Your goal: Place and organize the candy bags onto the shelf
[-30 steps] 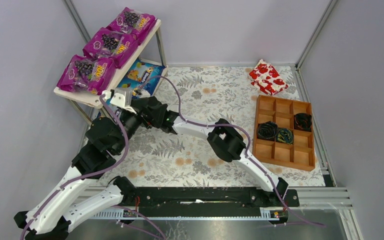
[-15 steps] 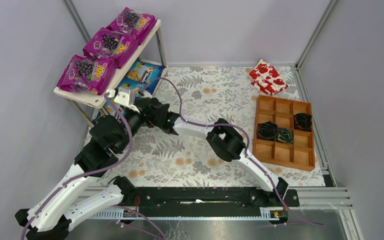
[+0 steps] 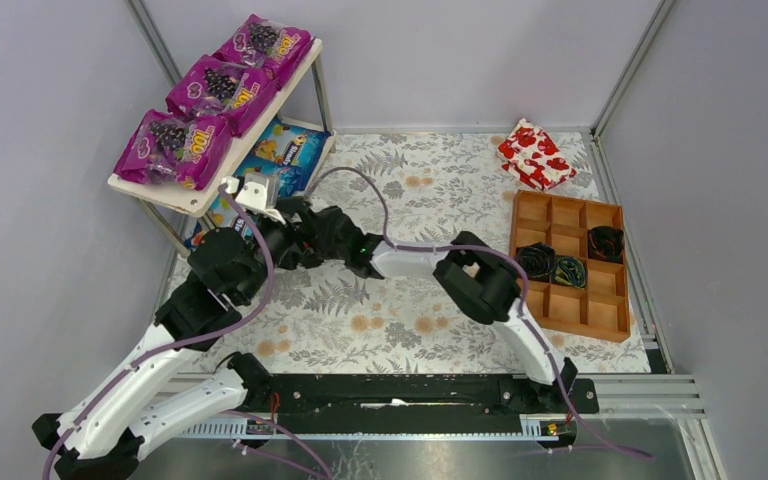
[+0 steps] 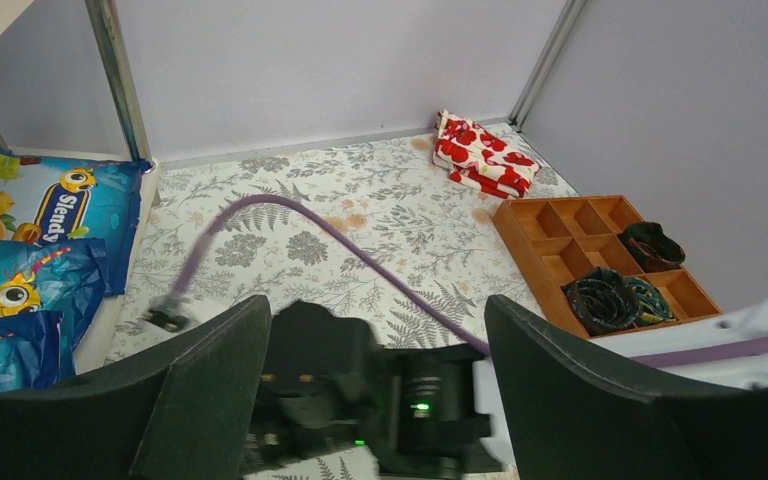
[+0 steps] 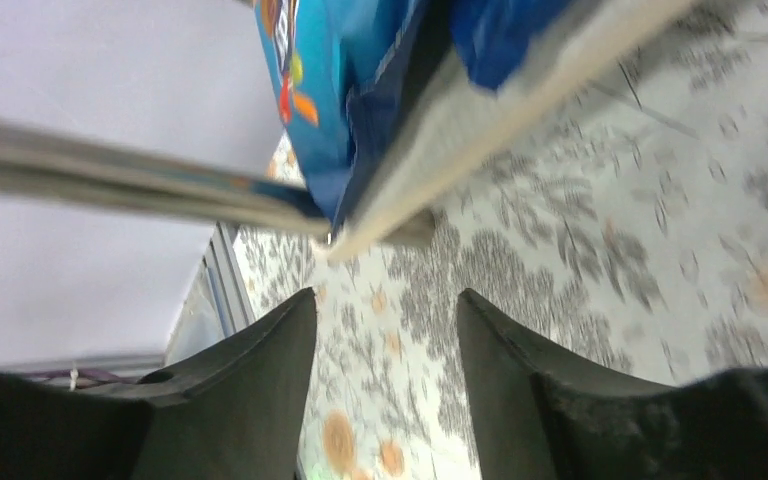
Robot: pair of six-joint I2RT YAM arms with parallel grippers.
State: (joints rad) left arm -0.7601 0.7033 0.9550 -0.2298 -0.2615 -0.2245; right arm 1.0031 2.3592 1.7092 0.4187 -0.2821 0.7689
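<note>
The three purple bags (image 3: pixel 210 90) line the top board of the shelf (image 3: pixel 195 200) and the blue bags (image 4: pixel 30 250) lie on the lower one, so we judge only tidying is left. Both claws are spread and empty, the right claw (image 5: pixel 385 300) at the lower board's corner and the left claw (image 4: pixel 372 305) close by. We would draw the right one back level, clear of the bags. The nearest blue bag is cut off and the right wrist view is blurred, so we cannot tell whether that bag overhangs.

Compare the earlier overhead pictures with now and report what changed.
The right arm drew back rightward from the shelf, its jaws now open and empty. The left arm barely moved. The purple candy bags on top, the tray and the red package stayed put.
</note>
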